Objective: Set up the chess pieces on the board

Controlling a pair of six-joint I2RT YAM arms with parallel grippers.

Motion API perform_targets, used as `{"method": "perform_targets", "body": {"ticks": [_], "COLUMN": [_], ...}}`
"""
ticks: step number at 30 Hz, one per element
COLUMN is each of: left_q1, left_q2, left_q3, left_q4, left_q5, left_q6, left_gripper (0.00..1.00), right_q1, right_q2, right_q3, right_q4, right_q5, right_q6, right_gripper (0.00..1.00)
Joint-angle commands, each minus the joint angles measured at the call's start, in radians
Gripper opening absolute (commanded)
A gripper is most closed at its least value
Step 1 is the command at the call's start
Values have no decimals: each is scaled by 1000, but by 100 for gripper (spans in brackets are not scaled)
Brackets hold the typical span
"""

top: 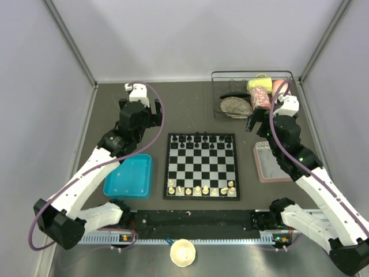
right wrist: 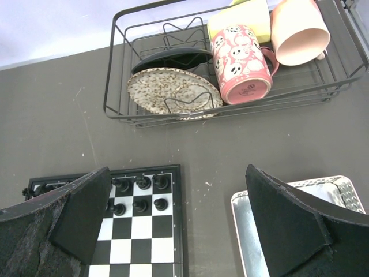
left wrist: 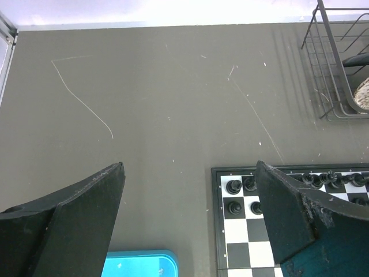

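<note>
- Top view: cream chess pieces (top: 202, 189) line the lower row of the board (top: 201, 164), mid-frame — likely light, hard, easily toppled; pinch each body from above
- Left wrist: left gripper (left wrist: 189, 167) gapes empty, board corner lower right
- Right wrist: right gripper (right wrist: 177, 170) wide, empty; rack (right wrist: 300, 92) up top holds plate (right wrist: 173, 92), mugs (right wrist: 239, 63)

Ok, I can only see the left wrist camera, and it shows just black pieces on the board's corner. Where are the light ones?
Observer: The cream chess pieces stand in an uneven line along the near edge of the board, opposite the black ones.
Operator: Is the other arm holding one?
Observer: No. The right gripper is open and empty, above the board's far right corner.
Operator: Is there another tray besides my blue one?
Observer: Yes, a pinkish-grey tray lies on the table just right of the board.
</note>
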Motion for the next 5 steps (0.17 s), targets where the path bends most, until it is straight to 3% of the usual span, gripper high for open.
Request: {"method": "perform_targets", "body": {"ticks": [1,5], "left_q1": [6,6], "left_q2": [5,-1], "left_q3": [7,3], "left_q4": [48,55], "left_q5": [-9,-30], "left_q6": [-13,-14], "left_gripper": [99,99], "right_q1": [0,0], "right_q2": [-21,-39], "right_q3": [-1,-19], "right_q4": [27,27], "right_q5": [22,31], "right_q6": [-25,-28], "right_gripper": [99,99]}}
